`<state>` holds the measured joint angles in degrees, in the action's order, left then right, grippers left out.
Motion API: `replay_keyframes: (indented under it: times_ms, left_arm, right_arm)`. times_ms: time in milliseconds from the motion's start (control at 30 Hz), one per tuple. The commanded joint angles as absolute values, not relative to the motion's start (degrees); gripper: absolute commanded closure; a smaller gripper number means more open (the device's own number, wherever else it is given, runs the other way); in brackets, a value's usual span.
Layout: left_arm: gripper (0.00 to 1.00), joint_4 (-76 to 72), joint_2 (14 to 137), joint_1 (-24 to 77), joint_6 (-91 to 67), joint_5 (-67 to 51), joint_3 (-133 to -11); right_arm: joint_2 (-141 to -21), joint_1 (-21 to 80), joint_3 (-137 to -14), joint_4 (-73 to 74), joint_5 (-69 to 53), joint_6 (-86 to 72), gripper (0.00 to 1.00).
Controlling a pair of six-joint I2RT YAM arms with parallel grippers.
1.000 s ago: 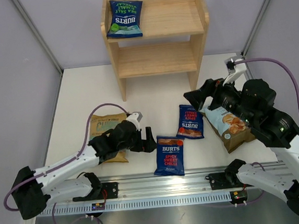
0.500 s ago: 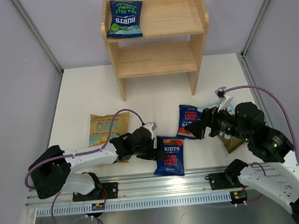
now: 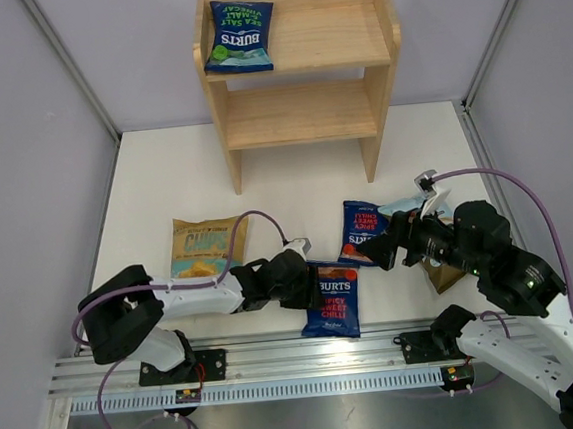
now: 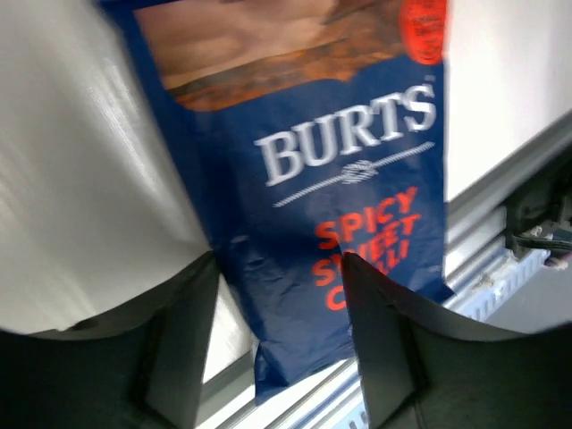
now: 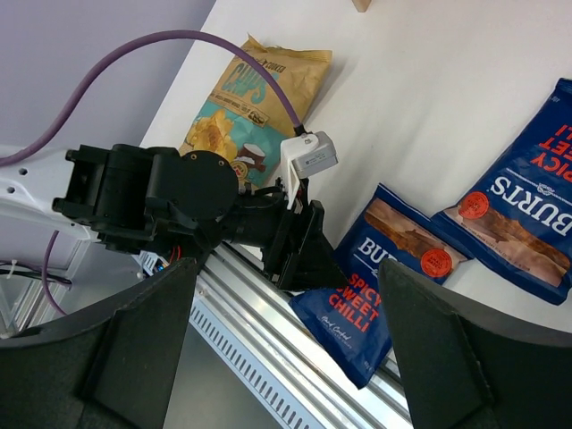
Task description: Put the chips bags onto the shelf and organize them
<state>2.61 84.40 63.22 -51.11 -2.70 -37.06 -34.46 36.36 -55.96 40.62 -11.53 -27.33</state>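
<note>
A dark-blue Burts bag with red lettering (image 3: 334, 301) lies at the table's near edge, overhanging the rail. My left gripper (image 3: 307, 281) is open, low at that bag's left edge; in the left wrist view its jaws (image 4: 277, 259) straddle the bag's lower corner (image 4: 331, 170). A second red-lettered Burts bag (image 3: 363, 228) lies further back. My right gripper (image 3: 380, 249) is open and empty high above its near right corner. The tan CHIPS bag (image 3: 207, 245) lies at the left. The light-blue-and-brown bag (image 3: 440, 273) is mostly hidden under my right arm. A green-lettered Burts bag (image 3: 239, 35) lies on the top left of the wooden shelf (image 3: 303, 113).
A metal rail (image 3: 279, 361) runs along the near edge under the bag's overhang. The right wrist view shows the left gripper (image 5: 295, 241), the near Burts bag (image 5: 366, 304), the second one (image 5: 518, 214) and the tan bag (image 5: 255, 98). Purple walls close in both sides.
My left gripper has slid right from the tan bag to the near Burts bag's left edge, nudging it slightly right. My right arm has dropped and moved toward the near edge over the second Burts bag.
</note>
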Motion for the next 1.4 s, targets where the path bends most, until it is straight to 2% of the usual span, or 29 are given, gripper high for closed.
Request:
replay_keyframes:
  times_ms: [0, 67, 200, 367, 600, 767, 967, 1100, 1233, 1367]
  left_arm:
    - [0.46, 3.5, 86.6, 63.7, -53.0, 2.9, -36.8]
    - [0.62, 3.8, 86.4, 63.7, -53.5, 4.6, -36.7]
    - [0.83, 3.1, 84.8, 63.7, -54.2, 6.5, -35.9]
    - [1.0, 4.0, 78.9, 64.0, -56.1, 11.5, -34.0]
    - [1.0, 8.6, 63.7, 64.1, -60.1, 22.4, -30.1]
    - [1.0, 9.7, 53.3, 63.9, -61.5, 27.8, -28.8]
    - [1.0, 11.5, 47.3, 63.9, -61.0, 32.8, -30.9]
    - [1.0, 10.3, 43.3, 63.9, -60.1, 36.0, -32.3]
    - [1.0, 3.5, 39.9, 64.0, -57.1, 39.0, -31.6]
    - [1.0, -5.4, 37.0, 64.0, -53.8, 40.5, -28.8]
  right_arm:
    - [-33.6, 36.2, -56.2, 40.6, -12.0, -27.7, 0.1]
    - [-33.2, 36.2, -56.2, 40.8, -12.0, -27.8, 0.11]
    - [-32.3, 36.2, -55.5, 41.0, -11.7, -27.9, 0.11]
    - [-32.2, 36.2, -54.3, 41.1, -11.0, -27.9, 0.11]
    - [-32.3, 36.2, -49.6, 37.4, -11.4, -29.8, 0.1]
    - [-32.2, 36.2, -44.1, 28.7, -14.9, -32.4, 0.1]
    - [-33.8, 36.3, -37.2, 18.9, -17.3, -40.7, 0.1]
    - [-35.0, 36.2, -27.9, 8.5, -19.5, -59.4, 0.1]
    - [-35.1, 36.3, -16.6, -14.5, -22.2, -80.8, 0.11]
    - [-34.2, 37.6, -13.9, -18.8, -17.6, -88.8, 0.11]
